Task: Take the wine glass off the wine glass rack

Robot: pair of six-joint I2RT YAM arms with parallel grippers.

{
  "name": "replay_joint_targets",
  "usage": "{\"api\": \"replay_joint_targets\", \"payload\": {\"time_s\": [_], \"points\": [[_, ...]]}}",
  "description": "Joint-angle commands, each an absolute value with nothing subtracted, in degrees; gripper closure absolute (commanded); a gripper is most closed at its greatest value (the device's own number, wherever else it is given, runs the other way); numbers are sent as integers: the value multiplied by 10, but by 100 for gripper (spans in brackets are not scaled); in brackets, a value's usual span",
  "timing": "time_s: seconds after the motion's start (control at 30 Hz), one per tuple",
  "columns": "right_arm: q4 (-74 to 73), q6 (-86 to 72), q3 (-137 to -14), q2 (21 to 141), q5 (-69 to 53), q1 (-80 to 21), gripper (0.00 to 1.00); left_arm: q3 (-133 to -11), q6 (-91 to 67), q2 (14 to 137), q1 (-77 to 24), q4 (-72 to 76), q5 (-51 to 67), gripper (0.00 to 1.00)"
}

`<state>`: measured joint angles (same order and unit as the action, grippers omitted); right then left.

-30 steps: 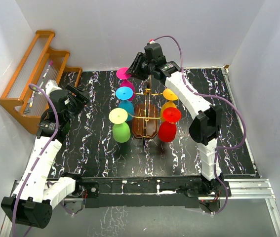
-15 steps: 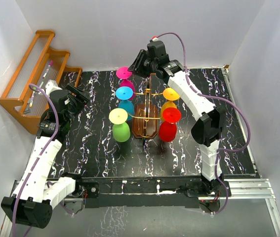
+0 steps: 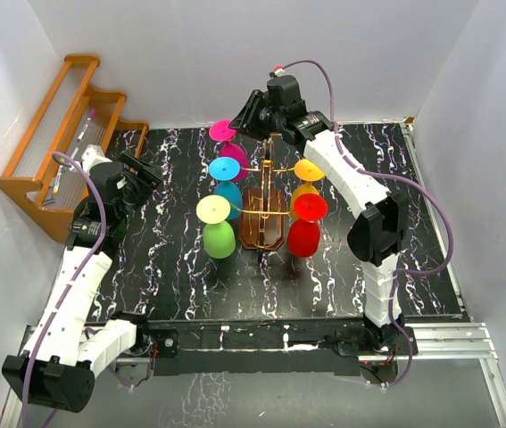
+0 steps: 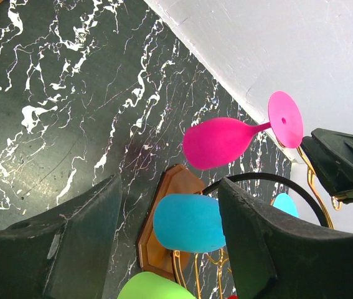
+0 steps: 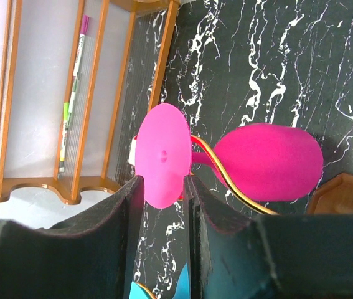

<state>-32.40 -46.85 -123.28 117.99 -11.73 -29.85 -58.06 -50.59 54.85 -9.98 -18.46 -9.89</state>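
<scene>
The wine glass rack (image 3: 263,228) has a dark wooden base and gold wire arms and stands mid-table. Several coloured glasses hang on it upside down. The pink wine glass (image 3: 224,132) hangs at the back left, and its foot still rests on a gold arm (image 5: 225,179). My right gripper (image 3: 243,119) is part open around the pink foot disc (image 5: 162,152), which sits between the fingertips (image 5: 134,193). My left gripper (image 3: 145,173) is open and empty at the table's left. It faces the blue glass (image 4: 188,223) and pink glass (image 4: 218,142) from a distance.
An orange-brown slatted shelf (image 3: 56,134) holding pens stands against the left wall. Blue (image 3: 228,169), yellow-green (image 3: 217,223), orange (image 3: 307,171) and red (image 3: 304,223) glasses hang on the rack. White walls close in at the back and on both sides.
My right wrist has shifted slightly up at the pink glass's foot. The pink glass has barely moved. The left arm has not moved.
</scene>
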Motion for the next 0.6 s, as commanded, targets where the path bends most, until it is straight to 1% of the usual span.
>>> {"api": "replay_joint_targets", "payload": {"time_s": [0.0, 0.57], "points": [[-267, -475, -1229, 1149, -126, -301, 66, -577, -506, 535, -101, -187, -101, 39], [-248, -495, -1217, 1158, -140, -301, 67, -577, -504, 538, -101, -188, -102, 39]]}}
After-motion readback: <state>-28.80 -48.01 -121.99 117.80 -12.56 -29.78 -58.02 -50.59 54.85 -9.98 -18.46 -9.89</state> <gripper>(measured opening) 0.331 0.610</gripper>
